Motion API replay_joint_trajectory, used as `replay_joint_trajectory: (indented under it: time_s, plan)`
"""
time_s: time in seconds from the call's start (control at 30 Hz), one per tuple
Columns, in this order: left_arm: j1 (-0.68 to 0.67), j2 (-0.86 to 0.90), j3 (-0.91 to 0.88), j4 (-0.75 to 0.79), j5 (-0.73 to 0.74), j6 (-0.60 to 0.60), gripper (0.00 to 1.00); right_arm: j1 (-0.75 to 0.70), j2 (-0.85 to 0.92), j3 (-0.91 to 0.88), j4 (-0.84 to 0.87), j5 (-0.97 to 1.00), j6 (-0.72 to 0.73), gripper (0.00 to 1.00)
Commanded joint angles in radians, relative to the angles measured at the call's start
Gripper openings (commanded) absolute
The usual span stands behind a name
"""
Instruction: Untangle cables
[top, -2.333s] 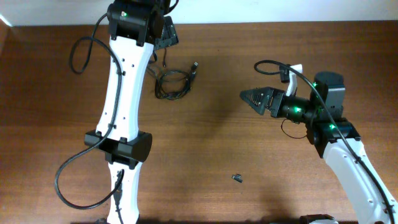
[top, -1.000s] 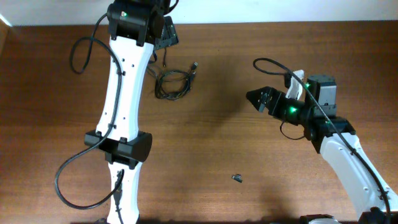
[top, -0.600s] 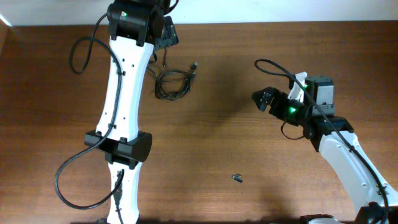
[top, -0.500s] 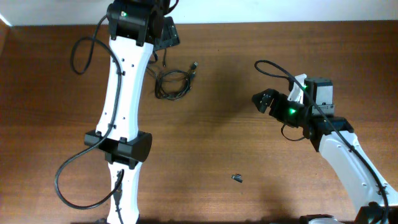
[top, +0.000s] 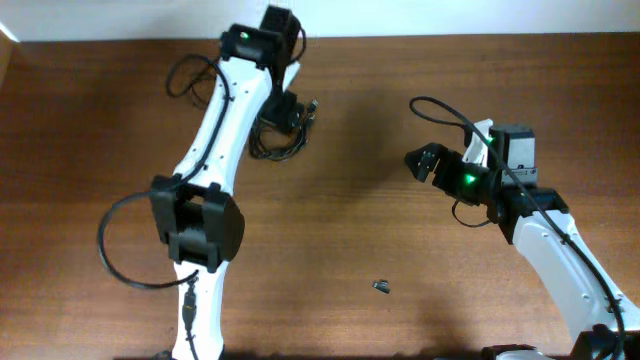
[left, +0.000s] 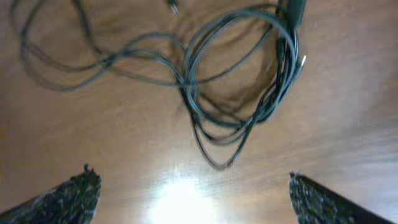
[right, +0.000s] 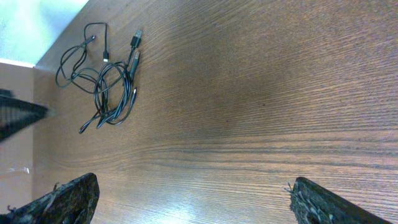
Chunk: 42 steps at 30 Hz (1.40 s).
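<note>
cables (left: 239, 106), one tangled bunch at 11 o'clock on the tabletop (top: 340, 230): left hand (left: 189, 174), wide and empty above, best pinches one outer loop; right hand (right: 194, 180) wide, well apart.

Left wrist view blurred — cables (left: 188, 87) run off its top edge.

Wooden table (top: 400, 230) carries tangled cables (top: 282, 143) and a dark stub (top: 381, 287).

You have a brown wooden table (right: 261, 93) with clear grain and a soft sheen that throws glare under the left wrist. The cables (left: 188, 90) look like smooth black plastic sheathing. The finger pads (left: 65, 200) are black and coarsely rough, and the arm shells (top: 215, 125) are smooth white plastic.
</note>
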Motion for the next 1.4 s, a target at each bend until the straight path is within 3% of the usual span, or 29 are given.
replay_joint_trajectory:
  time_s: [0.0,0.43,0.53,0.77,0.97,1.23,1.27,1.33,1.37]
  plan:
    - [-0.003,-0.02,-0.127,0.092,0.007,0.1,0.99,0.005,0.005,0.018,-0.002,0.012,0.0,0.99]
    - [-0.003,-0.02,-0.262,0.235,0.014,0.106,0.99,0.005,0.005,0.018,-0.005,0.012,0.0,0.99]
    - [-0.003,-0.02,-0.296,0.245,0.087,0.198,0.99,0.005,0.005,0.018,-0.005,0.012,0.0,0.99]
    - [-0.002,-0.02,-0.322,0.267,0.09,0.198,0.99,0.005,0.005,0.018,-0.01,0.012,0.0,0.99]
    - [-0.002,-0.02,-0.394,0.311,0.09,0.301,0.99,0.005,0.005,0.018,-0.012,0.012,0.0,0.99]
    - [-0.002,-0.02,-0.394,0.313,0.144,0.302,0.99,0.005,0.005,0.018,-0.011,0.012,0.0,0.99]
    - [-0.002,-0.02,-0.394,0.32,0.145,0.302,0.94,0.005,0.005,0.018,-0.012,0.012,0.0,0.99]
    - [-0.002,-0.02,-0.394,0.323,0.145,0.302,0.73,0.005,0.005,0.018,-0.012,0.012,0.0,0.99]
    - [-0.002,-0.02,-0.394,0.324,0.145,0.302,0.58,0.005,0.005,0.018,-0.012,0.012,0.0,0.99]
